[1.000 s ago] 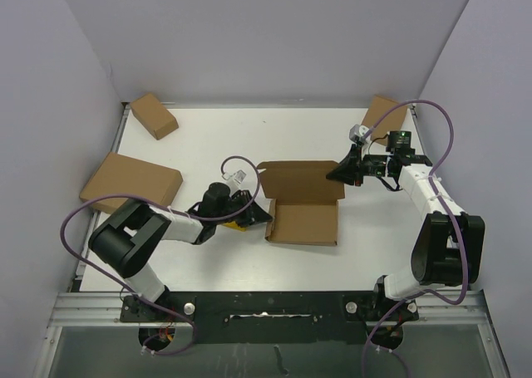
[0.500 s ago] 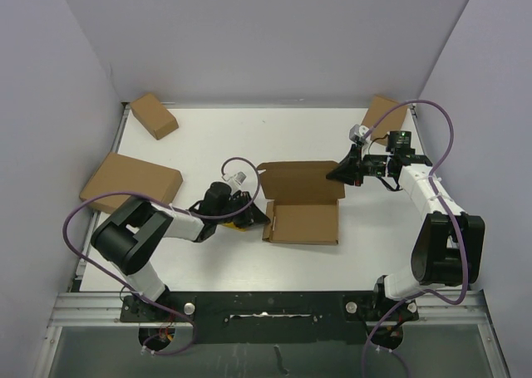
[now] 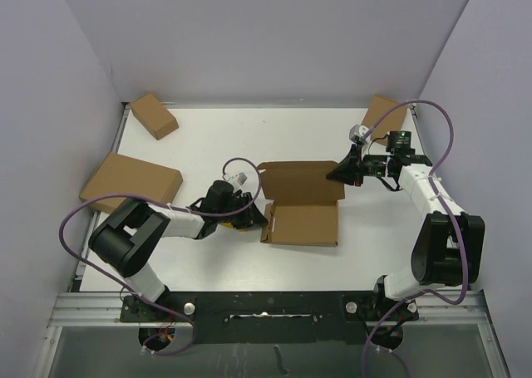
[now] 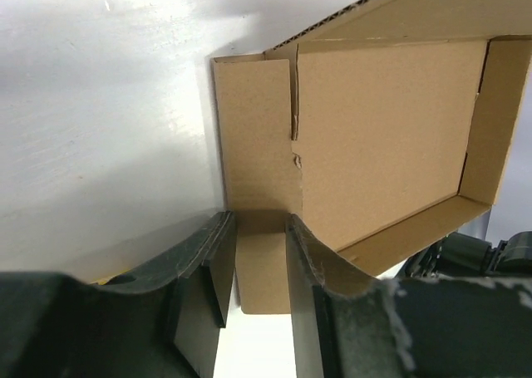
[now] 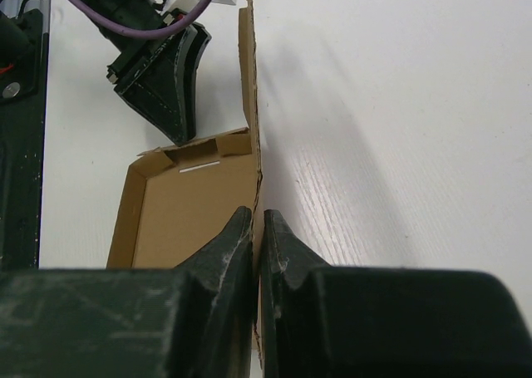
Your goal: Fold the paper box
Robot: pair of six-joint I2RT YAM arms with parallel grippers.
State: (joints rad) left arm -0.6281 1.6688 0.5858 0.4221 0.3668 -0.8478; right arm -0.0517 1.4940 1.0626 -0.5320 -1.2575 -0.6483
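Note:
The paper box (image 3: 304, 223) lies open in the middle of the table, a shallow brown cardboard tray with its lid panel (image 3: 301, 181) raised behind it. My left gripper (image 3: 254, 216) is at the box's left side. In the left wrist view its jaws (image 4: 258, 224) stand apart, and a side flap (image 4: 259, 262) shows in the gap without being pinched. My right gripper (image 3: 337, 174) is at the lid's right end. In the right wrist view it (image 5: 258, 216) is shut on the thin cardboard edge (image 5: 249, 79) of the lid, with the tray floor (image 5: 191, 216) to its left.
Three closed brown boxes stand round the edges: one at the back left (image 3: 154, 115), a larger one at the left (image 3: 130, 181), one at the back right (image 3: 382, 112). Lilac walls close in the table. A bit of yellow (image 4: 108, 277) shows beside my left fingers.
My left gripper's jaws have spread apart round the left side flap, and the box's left edge has shifted slightly left. The right arm has held still.

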